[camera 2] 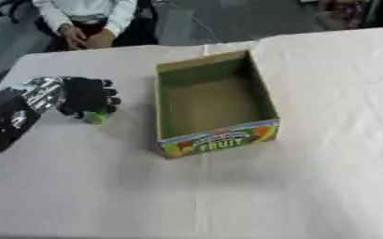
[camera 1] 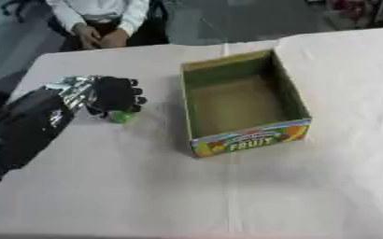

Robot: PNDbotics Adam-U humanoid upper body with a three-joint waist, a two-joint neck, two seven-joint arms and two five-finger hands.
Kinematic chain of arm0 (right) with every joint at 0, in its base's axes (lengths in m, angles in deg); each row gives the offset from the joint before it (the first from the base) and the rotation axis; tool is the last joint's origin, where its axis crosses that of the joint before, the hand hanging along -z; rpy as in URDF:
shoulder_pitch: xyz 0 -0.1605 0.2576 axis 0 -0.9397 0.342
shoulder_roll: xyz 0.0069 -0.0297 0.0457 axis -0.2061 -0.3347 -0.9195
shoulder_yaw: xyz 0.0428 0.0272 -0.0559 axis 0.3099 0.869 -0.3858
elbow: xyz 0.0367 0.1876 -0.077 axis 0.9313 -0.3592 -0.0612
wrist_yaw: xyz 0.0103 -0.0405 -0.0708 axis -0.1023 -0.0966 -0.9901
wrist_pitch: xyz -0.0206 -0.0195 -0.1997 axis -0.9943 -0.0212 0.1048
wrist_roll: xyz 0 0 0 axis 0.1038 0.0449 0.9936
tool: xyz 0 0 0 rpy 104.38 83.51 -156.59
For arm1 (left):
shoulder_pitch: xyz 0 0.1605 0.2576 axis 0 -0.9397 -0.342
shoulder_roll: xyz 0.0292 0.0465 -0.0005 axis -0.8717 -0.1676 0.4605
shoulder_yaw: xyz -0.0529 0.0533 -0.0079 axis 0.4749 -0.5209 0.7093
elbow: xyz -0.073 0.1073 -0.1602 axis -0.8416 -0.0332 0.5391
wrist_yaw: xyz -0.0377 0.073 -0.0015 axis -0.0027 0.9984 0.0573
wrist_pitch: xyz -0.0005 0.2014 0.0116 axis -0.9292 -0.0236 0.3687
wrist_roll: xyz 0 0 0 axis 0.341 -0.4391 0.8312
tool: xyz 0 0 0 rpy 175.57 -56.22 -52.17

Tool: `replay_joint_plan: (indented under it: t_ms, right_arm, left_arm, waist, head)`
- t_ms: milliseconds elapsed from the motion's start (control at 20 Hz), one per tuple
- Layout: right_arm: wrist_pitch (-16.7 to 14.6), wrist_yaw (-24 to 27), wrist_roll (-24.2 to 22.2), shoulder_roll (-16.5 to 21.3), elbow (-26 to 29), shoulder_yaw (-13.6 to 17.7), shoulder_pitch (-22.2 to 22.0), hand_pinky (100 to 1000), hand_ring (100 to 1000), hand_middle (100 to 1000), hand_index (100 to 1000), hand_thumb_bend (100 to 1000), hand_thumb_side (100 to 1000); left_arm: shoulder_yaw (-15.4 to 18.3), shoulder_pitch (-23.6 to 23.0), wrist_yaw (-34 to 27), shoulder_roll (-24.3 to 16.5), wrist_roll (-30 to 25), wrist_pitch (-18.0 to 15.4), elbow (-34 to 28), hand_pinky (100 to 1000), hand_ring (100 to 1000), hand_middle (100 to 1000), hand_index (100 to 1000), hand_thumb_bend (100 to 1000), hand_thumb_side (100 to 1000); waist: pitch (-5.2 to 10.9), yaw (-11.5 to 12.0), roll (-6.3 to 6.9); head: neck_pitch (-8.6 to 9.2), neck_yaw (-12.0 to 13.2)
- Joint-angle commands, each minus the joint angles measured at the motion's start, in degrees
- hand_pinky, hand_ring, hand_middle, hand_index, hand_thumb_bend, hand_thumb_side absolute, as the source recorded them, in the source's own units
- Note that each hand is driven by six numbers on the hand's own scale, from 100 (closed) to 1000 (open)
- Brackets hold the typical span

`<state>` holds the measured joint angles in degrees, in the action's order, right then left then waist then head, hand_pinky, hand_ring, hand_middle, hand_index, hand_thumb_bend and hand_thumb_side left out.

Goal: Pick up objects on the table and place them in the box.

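Left hand (camera 1: 113,94) at left-centre of frame, fingers curled down over small green object (camera 1: 121,116), which sits on desk (camera 1: 145,186) under fingertips; lifted or not, cannot tell. Open cardboard box (camera 1: 196,121) just right of hand, centre frame, "FRUIT" label on near wall, inside bare. White cloth covers desk

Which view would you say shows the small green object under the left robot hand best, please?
The left eye view: the green object shows larger below the left robot hand's curled fingers. The right eye view shows only a smaller green patch, similarly half-hidden.
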<state>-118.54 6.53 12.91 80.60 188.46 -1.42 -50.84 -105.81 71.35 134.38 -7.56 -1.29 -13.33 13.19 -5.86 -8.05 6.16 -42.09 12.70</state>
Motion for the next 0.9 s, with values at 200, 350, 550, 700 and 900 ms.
replay_joint_plan:
  t_ms: [200,350,550,700,900]
  right_arm:
    - [-0.04,-0.15,0.14,0.26,0.68,0.23,1.34,371,462,543,655,100,684]
    - [-0.04,-0.17,0.16,0.27,0.68,0.23,1.31,370,462,543,655,100,684]
    - [-0.03,-0.18,0.16,0.31,0.68,0.23,1.26,370,462,543,654,100,684]
    - [-0.03,-0.17,0.17,0.35,0.68,0.24,1.20,369,462,543,655,100,684]
    - [0.00,-0.22,0.18,0.50,0.68,0.27,0.96,368,462,543,655,100,685]
  left_arm:
    - [2.18,0.48,-1.63,-0.55,16.14,-15.58,0.45,100,172,333,492,546,340]
    - [2.50,0.43,-3.29,-0.63,16.14,-15.58,0.45,100,111,299,476,526,325]
    - [2.71,0.32,-5.27,-0.87,16.14,-15.58,0.21,100,100,257,454,537,272]
    - [2.84,0.44,-6.81,-1.19,16.14,-15.58,-0.62,100,100,249,449,561,231]
    - [3.73,1.34,-8.89,-2.26,15.70,-15.58,-2.73,100,100,239,448,605,194]
  waist:
    - [0.62,-0.03,-0.49]
    - [0.62,0.00,-0.51]
    - [0.66,0.06,-0.50]
    - [0.71,0.13,-0.50]
    - [0.86,0.39,-0.45]
  head:
    - [0.51,0.62]
    - [0.47,0.61]
    - [0.46,0.58]
    - [0.45,0.48]
    - [0.30,0.28]
